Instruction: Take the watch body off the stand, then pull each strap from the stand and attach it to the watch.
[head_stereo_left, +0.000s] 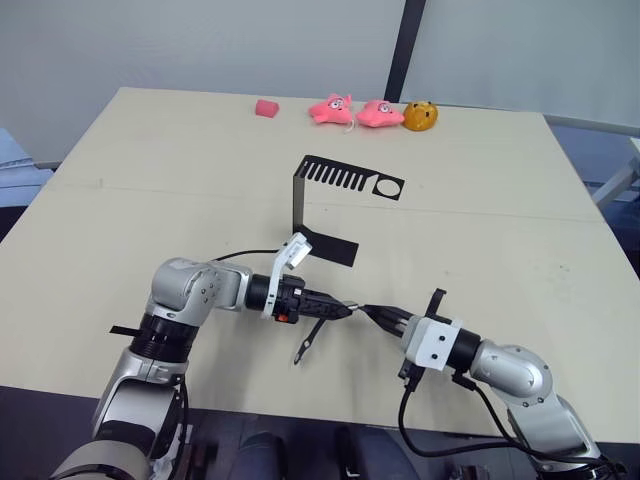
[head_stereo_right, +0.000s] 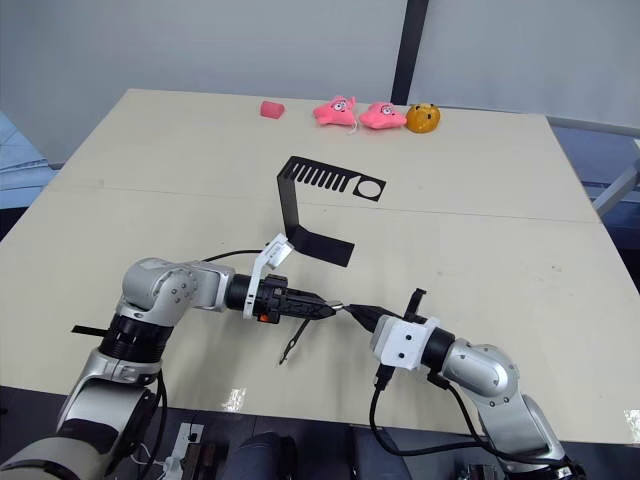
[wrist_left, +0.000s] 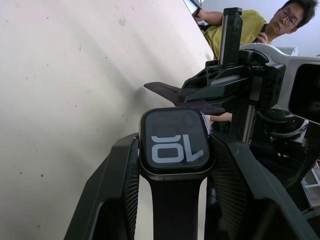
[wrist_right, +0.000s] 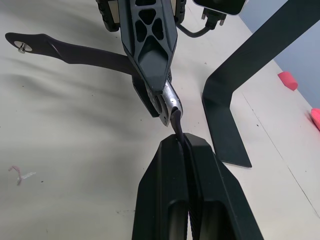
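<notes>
Head pair looks down over table (head_stereo_left: 150, 180); wrist cameras close, facing each other.

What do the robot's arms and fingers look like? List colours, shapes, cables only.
Both arms are rounded silver-grey segments with black joints. The left gripper has a white bracket and an orange spot; the right gripper has a white block. Black tapered fingers, mesh-textured inside. Black cables loop beside each wrist.

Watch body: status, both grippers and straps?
Left gripper shut on watch body, first strap already attached. Right gripper shut on second strap, end at the case. Stand bare, nothing in the way.

Beige table (head_stereo_left: 520, 260), pale wall w/ dark post (head_stereo_left: 407, 45).
</notes>
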